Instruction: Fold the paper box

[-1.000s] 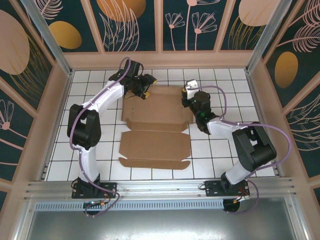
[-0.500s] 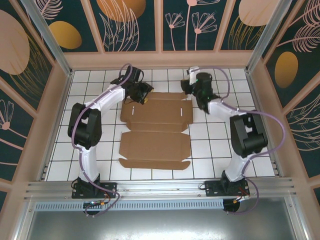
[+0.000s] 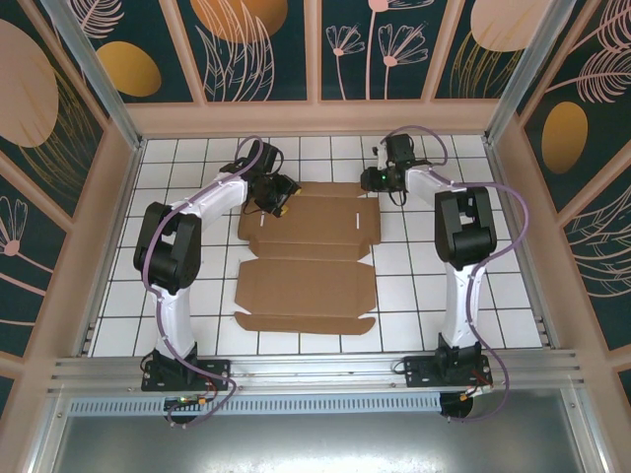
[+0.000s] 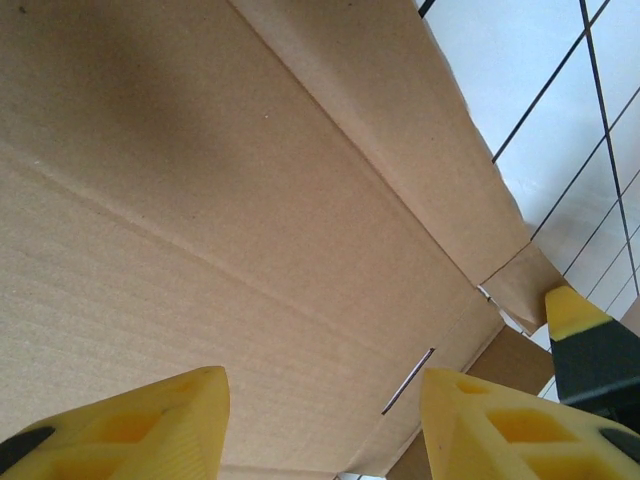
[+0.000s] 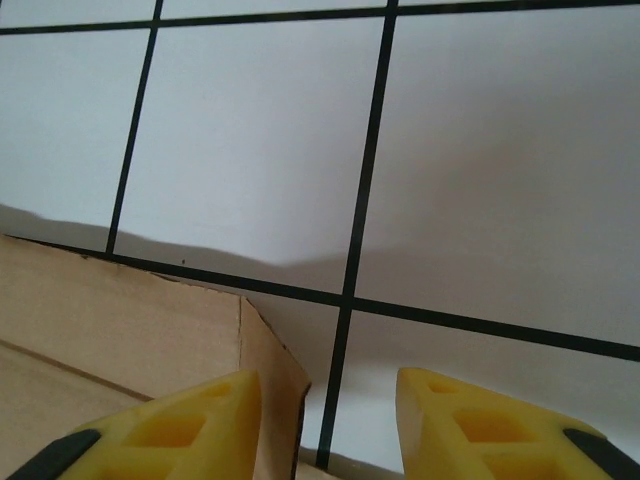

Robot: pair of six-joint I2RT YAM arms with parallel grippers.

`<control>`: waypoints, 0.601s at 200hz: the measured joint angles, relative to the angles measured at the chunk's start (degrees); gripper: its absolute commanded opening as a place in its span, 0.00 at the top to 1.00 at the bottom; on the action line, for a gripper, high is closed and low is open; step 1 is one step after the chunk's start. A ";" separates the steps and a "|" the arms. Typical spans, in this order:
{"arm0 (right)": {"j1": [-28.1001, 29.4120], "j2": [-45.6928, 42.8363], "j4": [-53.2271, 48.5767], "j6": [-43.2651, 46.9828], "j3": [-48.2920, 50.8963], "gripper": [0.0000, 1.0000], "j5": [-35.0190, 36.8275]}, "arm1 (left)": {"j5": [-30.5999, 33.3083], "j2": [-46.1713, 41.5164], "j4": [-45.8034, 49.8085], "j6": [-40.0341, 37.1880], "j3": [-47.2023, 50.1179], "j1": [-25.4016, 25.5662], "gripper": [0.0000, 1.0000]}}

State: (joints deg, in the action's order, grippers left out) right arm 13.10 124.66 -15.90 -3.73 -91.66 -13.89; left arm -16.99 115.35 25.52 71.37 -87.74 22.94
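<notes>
Brown cardboard, the paper box (image 3: 306, 256) lies unfolded and flat on the white gridded surface (image 3: 424, 296), between your two arms. Your left jaws are at its far left corner, spread wide with nothing between the yellow fingers (image 4: 160, 420). Past them the sheet runs on with its crease lines and a thin slot (image 4: 408, 380). Your right jaws are by the far right corner, also wide and holding nothing. A corner of the cardboard lies just beside them, and bare tile lies beyond the gap.

right gripper (image 3: 371, 183) lowered, off paper box (image 3: 306, 286)
</notes>
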 measured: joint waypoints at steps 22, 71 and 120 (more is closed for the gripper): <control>-0.39 1.49 -1.60 0.35 -1.90 0.64 -2.05 | -0.13 0.00 0.02 -0.66 -0.02 0.00 0.47; -1.31 4.20 -2.29 0.07 -3.80 0.88 -7.15 | -0.15 0.02 0.09 -1.53 -1.20 -0.11 0.48; -1.81 0.72 6.54 -1.36 3.39 0.92 -11.93 | -0.13 0.02 1.57 -2.32 -4.09 -0.72 0.37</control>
State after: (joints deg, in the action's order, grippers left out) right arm 11.29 125.38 -9.37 -5.08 -88.27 -25.82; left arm -17.12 115.37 27.09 69.06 -91.83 22.22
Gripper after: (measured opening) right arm 0.083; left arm 0.611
